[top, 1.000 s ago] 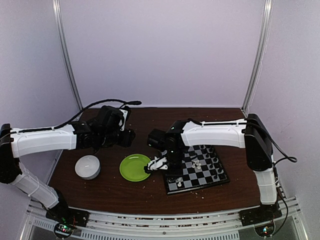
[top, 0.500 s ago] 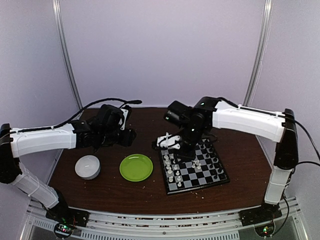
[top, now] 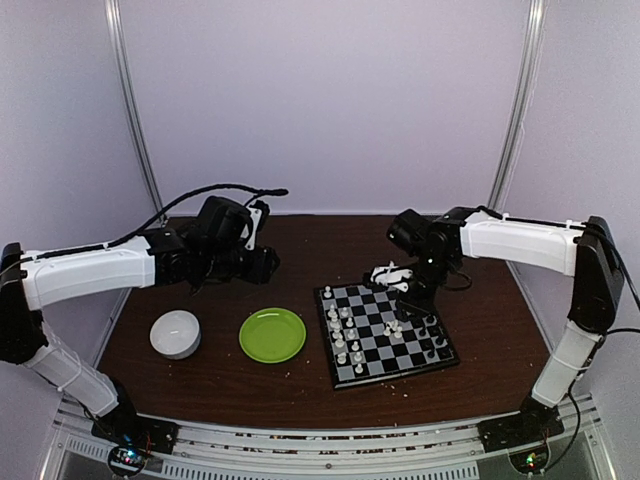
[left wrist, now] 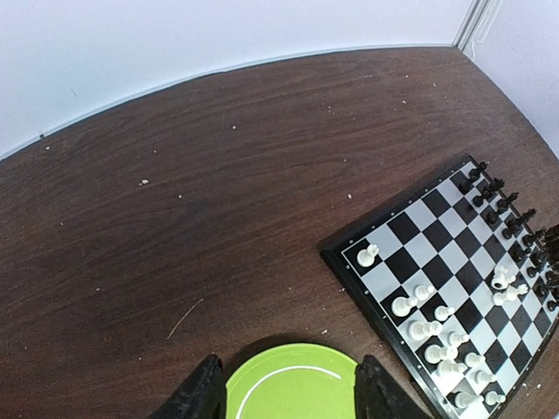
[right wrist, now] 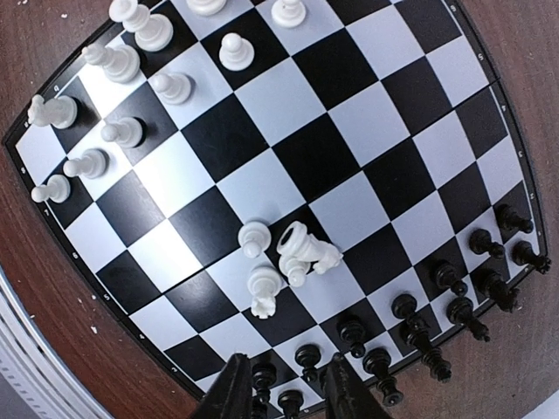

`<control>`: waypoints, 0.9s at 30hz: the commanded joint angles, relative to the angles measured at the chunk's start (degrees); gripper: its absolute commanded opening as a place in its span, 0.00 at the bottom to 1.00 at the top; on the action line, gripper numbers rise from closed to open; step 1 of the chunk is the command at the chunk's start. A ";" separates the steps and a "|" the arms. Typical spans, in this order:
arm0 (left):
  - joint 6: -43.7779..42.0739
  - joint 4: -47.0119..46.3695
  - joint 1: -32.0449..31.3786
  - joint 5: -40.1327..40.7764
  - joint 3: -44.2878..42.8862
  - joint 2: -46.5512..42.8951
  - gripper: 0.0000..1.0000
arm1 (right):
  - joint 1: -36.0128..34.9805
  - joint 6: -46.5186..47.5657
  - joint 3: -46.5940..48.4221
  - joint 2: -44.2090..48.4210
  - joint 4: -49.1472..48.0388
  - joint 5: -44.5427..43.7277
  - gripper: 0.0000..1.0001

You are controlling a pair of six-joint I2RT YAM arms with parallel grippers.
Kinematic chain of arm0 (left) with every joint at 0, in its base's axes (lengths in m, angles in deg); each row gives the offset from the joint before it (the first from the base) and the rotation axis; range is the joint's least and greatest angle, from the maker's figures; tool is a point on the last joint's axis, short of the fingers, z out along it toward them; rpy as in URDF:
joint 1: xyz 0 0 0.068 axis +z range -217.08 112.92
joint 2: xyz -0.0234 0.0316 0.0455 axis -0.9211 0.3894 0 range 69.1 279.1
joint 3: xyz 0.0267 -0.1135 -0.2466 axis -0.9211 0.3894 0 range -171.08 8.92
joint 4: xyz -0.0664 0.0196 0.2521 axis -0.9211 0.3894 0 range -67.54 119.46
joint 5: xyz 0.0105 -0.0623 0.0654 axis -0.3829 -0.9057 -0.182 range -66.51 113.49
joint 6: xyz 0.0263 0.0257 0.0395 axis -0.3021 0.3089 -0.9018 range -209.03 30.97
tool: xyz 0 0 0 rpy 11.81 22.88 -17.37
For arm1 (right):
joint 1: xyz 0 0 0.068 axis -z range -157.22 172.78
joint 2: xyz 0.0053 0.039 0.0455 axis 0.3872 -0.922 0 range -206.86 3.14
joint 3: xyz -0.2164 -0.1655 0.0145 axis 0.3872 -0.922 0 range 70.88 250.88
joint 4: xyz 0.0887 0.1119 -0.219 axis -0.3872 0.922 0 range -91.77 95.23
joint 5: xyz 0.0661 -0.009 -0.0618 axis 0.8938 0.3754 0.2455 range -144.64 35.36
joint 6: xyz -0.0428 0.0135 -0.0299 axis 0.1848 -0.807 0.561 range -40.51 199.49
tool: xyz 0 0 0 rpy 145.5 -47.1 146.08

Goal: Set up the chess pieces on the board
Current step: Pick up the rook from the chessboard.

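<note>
The board (top: 377,318) lies right of centre, with white chess pieces (top: 340,337) along its left side and black ones (top: 433,327) along its right. My right gripper (top: 394,277) hovers over the board's far edge. In the right wrist view its fingers (right wrist: 234,390) stand a little apart, open and empty, above black pieces (right wrist: 410,319). A cluster of white pieces (right wrist: 255,237) sits mid-board (right wrist: 306,157), one of them toppled (right wrist: 310,250). My left gripper (left wrist: 288,403) is open and empty above the green plate (left wrist: 293,384); the board (left wrist: 441,253) shows to its right.
The round green plate (top: 272,334) sits left of the board, and a white round bowl (top: 175,333) lies further left. Pale crumbs dot the brown table (left wrist: 175,201). White walls and metal posts (top: 135,120) close in the back and sides.
My right arm has swung from the green plate's right edge, rightward and back, to the board's far edge, its jaws a little wider. The left arm has barely shifted.
</note>
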 commanded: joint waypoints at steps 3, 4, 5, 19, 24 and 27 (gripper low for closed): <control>0.67 0.49 0.38 -0.98 -3.33 1.86 0.51 | -0.29 -0.13 -2.09 -1.65 -3.94 0.71 0.31; 0.67 0.52 0.40 -0.98 -3.48 1.96 0.51 | -0.26 -0.24 -2.41 -1.98 -4.30 0.73 0.31; 0.72 0.52 0.37 -0.96 -3.55 2.05 0.51 | -0.28 -0.29 -2.75 -2.22 -4.74 0.77 0.31; 1.26 0.70 0.42 -1.32 -3.66 2.69 0.51 | -0.29 -0.42 -3.52 -4.18 -4.70 2.92 0.34; 1.45 0.57 0.35 -1.57 -3.76 3.08 0.51 | -0.29 -0.11 -4.09 -4.53 -4.25 3.76 0.30; 1.59 0.48 0.42 -1.60 -3.69 3.19 0.51 | -0.29 -0.37 -4.05 -4.86 -4.06 4.10 0.26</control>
